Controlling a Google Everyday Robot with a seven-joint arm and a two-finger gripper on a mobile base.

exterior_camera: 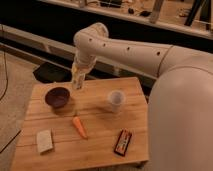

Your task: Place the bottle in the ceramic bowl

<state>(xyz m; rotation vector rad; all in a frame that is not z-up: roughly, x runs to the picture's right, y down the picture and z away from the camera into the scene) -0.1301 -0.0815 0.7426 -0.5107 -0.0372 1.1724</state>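
Note:
The dark purple-maroon ceramic bowl (57, 97) sits on the left part of the wooden table (100, 135). My gripper (78, 80) hangs above the table just right of and above the bowl, shut, with no bottle in it. The white arm reaches in from the right.
A translucent white plastic cup (116, 99) stands right of centre. An orange carrot (79, 126) lies in the middle front, a pale sponge (44, 141) at front left, a dark snack bar (123, 141) at front right. The table's edges are close all around.

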